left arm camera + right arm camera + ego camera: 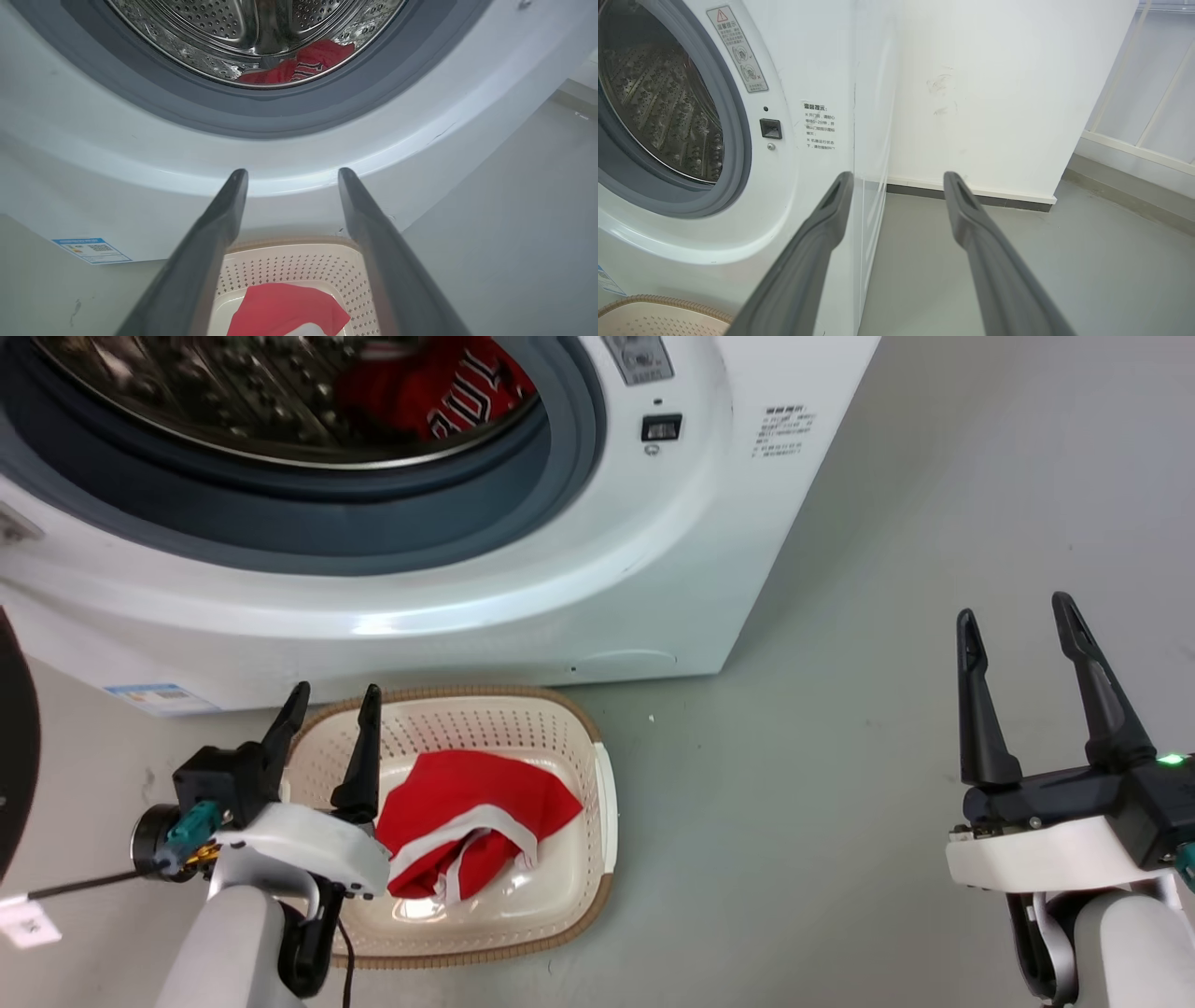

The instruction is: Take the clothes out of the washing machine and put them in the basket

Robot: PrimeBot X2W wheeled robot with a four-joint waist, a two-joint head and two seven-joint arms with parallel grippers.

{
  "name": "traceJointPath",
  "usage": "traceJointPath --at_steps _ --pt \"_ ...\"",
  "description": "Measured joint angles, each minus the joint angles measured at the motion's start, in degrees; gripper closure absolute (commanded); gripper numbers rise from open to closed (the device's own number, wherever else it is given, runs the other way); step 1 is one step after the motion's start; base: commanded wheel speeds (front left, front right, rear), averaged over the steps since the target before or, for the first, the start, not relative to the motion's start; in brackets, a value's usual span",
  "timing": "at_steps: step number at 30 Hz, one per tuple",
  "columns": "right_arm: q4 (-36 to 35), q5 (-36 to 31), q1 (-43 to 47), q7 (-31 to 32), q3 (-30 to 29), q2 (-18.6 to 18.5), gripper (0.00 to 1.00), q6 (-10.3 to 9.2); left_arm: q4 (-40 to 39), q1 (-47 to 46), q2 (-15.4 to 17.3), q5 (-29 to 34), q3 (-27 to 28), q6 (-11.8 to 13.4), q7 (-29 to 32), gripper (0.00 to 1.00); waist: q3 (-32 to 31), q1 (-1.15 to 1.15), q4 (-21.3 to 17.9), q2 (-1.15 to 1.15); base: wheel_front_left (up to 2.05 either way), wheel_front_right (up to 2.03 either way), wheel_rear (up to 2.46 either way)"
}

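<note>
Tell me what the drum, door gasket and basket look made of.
Drum: shiny perforated metal, likely stainless steel, mirror reflections. Door gasket: matte grey, probably rubber; no shine. Basket: glossy cream plastic by its moulded hole pattern; brown rim looks woven, possibly moulded imitation.

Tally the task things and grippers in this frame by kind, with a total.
Washing machine: 1
Laundry basket: 1
Red jersey heaps: 2, the jersey in the basket and the jersey in the drum
Grippers: 2, the left gripper and the right gripper, both with fingers apart and empty
Total: 6
</note>
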Motion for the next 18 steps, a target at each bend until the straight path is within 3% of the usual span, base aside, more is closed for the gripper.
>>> traceJointPath --at_steps 10,18 --pt "0.2 2.2 0.8 0.0 0.3 0.0 0.0 0.0 -10.0 2.1 1.5 -0.9 0.8 0.0 0.0 0.0 -1.3 0.0 -1.8 0.0 0.0 0.0 0.0" --pt "-0.9 3.6 -0.6 0.0 0.8 0.0 0.0 0.0 -9.7 -8.6 8.4 -3.3 -1.6 -0.1 2.0 0.0 3.6 0.01 -4.3 0.0 0.0 0.0 0.0"
